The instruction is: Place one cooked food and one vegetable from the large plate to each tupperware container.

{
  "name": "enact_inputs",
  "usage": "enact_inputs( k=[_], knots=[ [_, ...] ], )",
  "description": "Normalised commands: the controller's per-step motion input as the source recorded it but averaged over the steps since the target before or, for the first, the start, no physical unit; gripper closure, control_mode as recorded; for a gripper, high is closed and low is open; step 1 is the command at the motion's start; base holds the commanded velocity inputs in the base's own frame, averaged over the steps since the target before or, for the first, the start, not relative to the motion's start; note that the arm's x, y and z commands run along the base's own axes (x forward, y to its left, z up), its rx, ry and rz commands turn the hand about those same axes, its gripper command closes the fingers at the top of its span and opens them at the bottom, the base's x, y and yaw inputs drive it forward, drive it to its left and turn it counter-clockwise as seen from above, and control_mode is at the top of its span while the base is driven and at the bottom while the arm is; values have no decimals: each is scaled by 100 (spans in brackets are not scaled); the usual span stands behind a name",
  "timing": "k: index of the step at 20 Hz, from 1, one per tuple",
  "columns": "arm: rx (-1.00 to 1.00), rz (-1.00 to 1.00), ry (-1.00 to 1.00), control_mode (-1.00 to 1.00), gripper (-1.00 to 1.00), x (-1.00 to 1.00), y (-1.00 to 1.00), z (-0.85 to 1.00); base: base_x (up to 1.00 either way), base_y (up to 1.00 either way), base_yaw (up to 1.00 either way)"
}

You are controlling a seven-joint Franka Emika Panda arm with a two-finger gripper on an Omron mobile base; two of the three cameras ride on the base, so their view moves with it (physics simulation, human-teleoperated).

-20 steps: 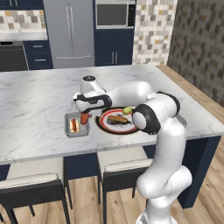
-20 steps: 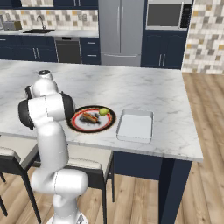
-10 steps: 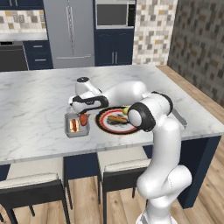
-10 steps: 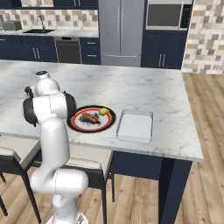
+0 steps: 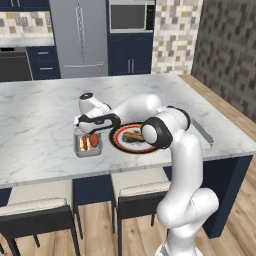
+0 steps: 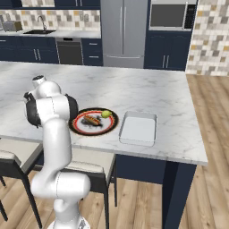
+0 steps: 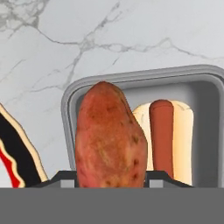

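Here the gripper (image 5: pixel 90 133) hangs right over the small grey container (image 5: pixel 87 145), which sits on the marble counter (image 5: pixel 40 125) just beside the large plate (image 5: pixel 131 139), on the side away from the pale container (image 6: pixel 138 128). In the hand view the two dark fingertips (image 7: pixel 65 178) are closed on a reddish-brown vegetable (image 7: pixel 109 140) (its bumpy, spotted skin looks more like a sweet potato than a tomato), and this piece stands long-ways in front of the grey container's rim (image 7: pixel 70 98). Whether it already touches the floor of the container I cannot tell. Inside the same container, beside the vegetable, lies a hot dog (image 7: pixel 162 138) in its light bun, parallel to the container's side wall. A curved piece of the plate, black with a red and cream edge, shows at the lower left corner of the hand view, near the container but not touching it. On the plate, in the right base view, a second long cooked food (image 6: pixel 92 120) rests near the middle, and a yellow-green round piece (image 6: pixel 106 113) rests near the rim toward the pale container. That pale see-through container lies just beside the plate, on the far side from the arm.
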Motion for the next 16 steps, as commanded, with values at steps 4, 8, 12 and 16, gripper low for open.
enact_inputs(
  k=[4,8,12,16],
  knots=[
    [0,0,-4,-100,100,1,-5,0,0,0,0],
    [0,0,0,-100,-100,0,0,0,0,0,0],
    [0,0,-7,-100,-100,1,-6,0,0,0,0],
    [0,0,-2,-100,-100,1,-3,0,0,0,0]
  ],
)
